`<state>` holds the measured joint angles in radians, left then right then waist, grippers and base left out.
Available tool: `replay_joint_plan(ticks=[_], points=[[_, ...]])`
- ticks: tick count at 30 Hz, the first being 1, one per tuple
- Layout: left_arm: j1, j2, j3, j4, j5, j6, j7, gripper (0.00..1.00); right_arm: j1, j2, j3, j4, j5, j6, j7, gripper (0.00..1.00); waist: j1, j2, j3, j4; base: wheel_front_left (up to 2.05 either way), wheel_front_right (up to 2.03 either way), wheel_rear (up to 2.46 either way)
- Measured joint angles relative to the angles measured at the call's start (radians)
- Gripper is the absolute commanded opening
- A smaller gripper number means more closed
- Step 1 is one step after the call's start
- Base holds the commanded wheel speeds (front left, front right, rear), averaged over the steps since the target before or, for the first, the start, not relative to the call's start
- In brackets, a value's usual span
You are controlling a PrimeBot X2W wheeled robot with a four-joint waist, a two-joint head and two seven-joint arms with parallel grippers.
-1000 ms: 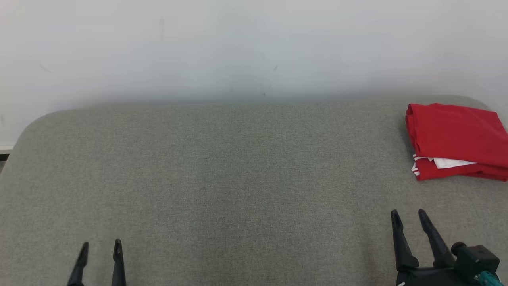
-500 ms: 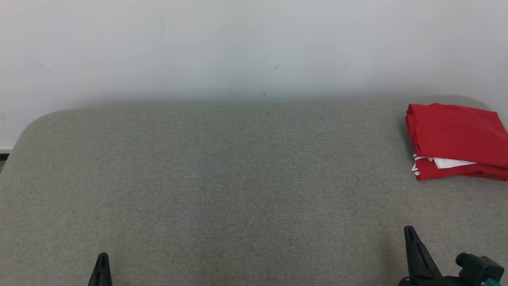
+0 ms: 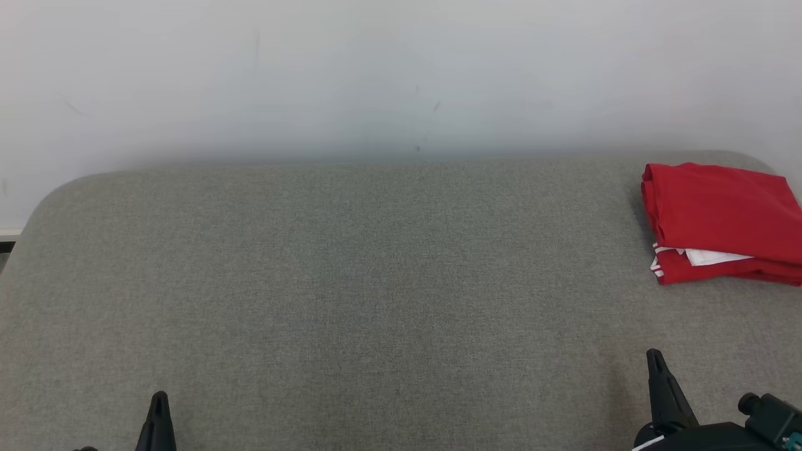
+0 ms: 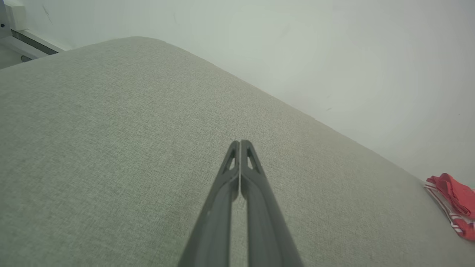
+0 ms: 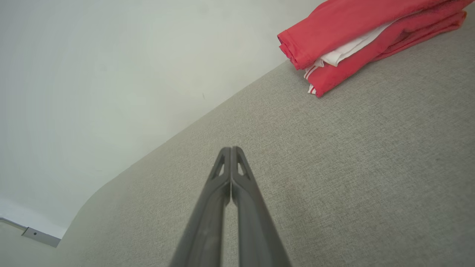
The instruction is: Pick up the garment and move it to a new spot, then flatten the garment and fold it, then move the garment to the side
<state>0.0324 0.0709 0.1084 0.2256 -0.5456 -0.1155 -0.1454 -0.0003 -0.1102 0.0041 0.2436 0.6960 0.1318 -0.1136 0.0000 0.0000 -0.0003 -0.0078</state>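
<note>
Our dark left hand (image 4: 240,144) and right hand (image 5: 231,150) are clenched on nothing, at the near edge of the grey woven-fabric surface (image 3: 376,282). The folded red garment with white trim (image 3: 714,213) lies at its far right corner. We judge it placed, so we keep clear. Its right edge is cut off.

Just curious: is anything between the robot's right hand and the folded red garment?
No, just bare grey surface between the right hand and the garment, seen in the head view.
</note>
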Motion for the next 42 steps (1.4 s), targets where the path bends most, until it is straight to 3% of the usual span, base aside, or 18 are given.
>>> replay_joint_plan(ticks=[42], points=[[-0.071,-0.01,0.002,0.01,-0.557,-0.008,0.136,0.0,-0.054,0.03,-0.062,0.001,0.477,0.0,0.119,0.0,0.0,0.0,0.001,0.003,0.0,0.0,0.0]])
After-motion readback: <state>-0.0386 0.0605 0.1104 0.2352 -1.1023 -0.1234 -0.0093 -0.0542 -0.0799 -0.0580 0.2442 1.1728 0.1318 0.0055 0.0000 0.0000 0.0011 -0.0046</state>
